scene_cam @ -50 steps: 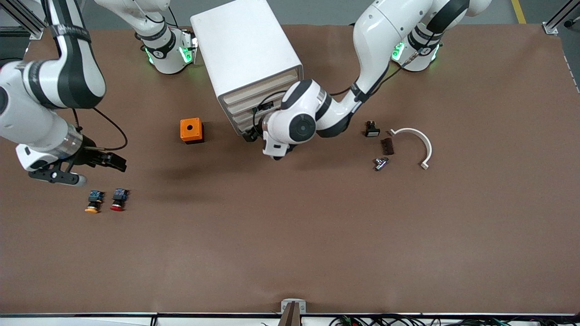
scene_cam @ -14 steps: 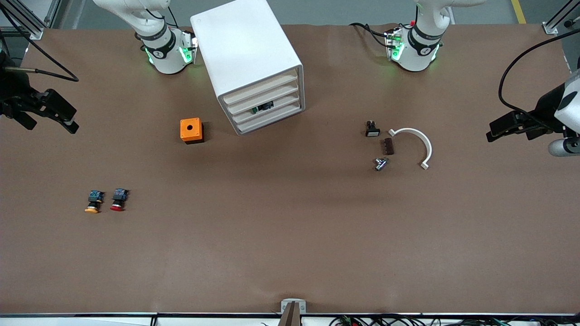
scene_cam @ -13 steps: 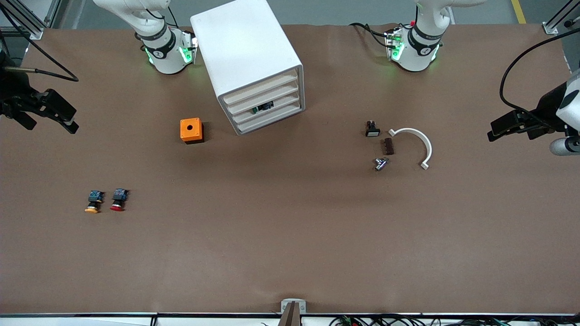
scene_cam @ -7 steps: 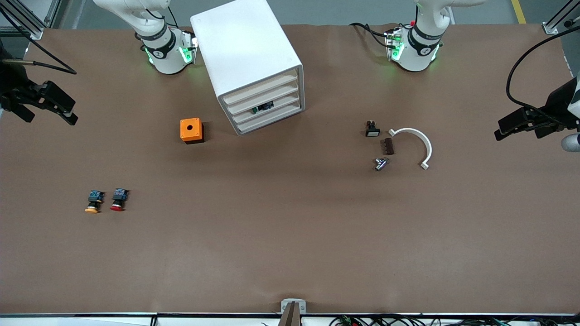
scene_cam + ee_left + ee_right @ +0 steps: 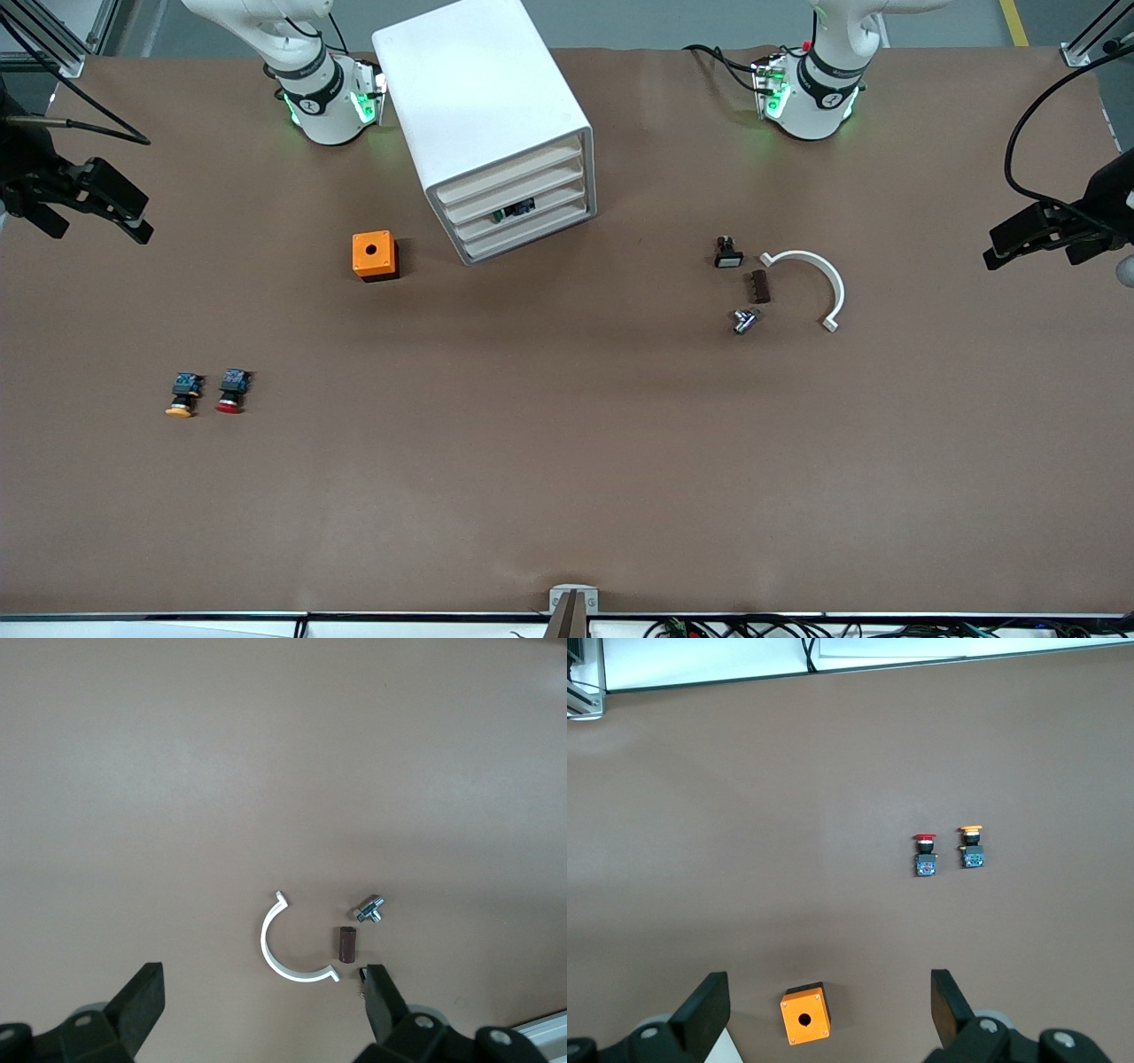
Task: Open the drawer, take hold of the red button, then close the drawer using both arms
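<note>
All four drawers of the cabinet [image 5: 496, 133] sit flush; the drawer [image 5: 512, 193] is closed. The button [image 5: 231, 390] rests on the surface beside its yellow-capped twin [image 5: 182, 395]. My left gripper [image 5: 1036, 235] and right gripper [image 5: 93, 202] hang empty, fingers apart, over the surface's ends. Task appears complete.

Robot lab: two bench-mounted arms [image 5: 319, 97], brown-covered table [image 5: 567, 461], aluminium framing [image 5: 44, 40], cabling

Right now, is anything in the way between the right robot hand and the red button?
Nothing visible is. The open right gripper hangs over the table's edge; only bare table lies between it and the red button. The yellow button sits beside it, not between.
</note>
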Controlling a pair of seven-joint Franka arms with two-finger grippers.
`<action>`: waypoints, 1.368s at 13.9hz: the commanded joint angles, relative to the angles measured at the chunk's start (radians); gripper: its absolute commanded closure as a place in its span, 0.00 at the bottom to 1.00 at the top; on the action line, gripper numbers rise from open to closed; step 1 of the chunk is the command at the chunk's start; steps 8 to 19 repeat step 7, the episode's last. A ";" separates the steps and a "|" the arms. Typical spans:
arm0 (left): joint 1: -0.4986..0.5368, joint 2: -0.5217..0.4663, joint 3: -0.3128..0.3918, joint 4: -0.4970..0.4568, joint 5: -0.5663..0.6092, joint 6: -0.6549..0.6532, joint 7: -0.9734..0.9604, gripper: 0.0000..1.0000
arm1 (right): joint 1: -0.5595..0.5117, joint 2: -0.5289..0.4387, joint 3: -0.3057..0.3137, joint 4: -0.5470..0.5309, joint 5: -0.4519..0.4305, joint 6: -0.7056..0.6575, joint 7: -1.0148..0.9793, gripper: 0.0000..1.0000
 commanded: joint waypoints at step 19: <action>0.001 -0.020 -0.002 -0.020 0.011 -0.005 0.025 0.00 | 0.000 -0.003 -0.002 0.008 0.001 -0.015 -0.007 0.00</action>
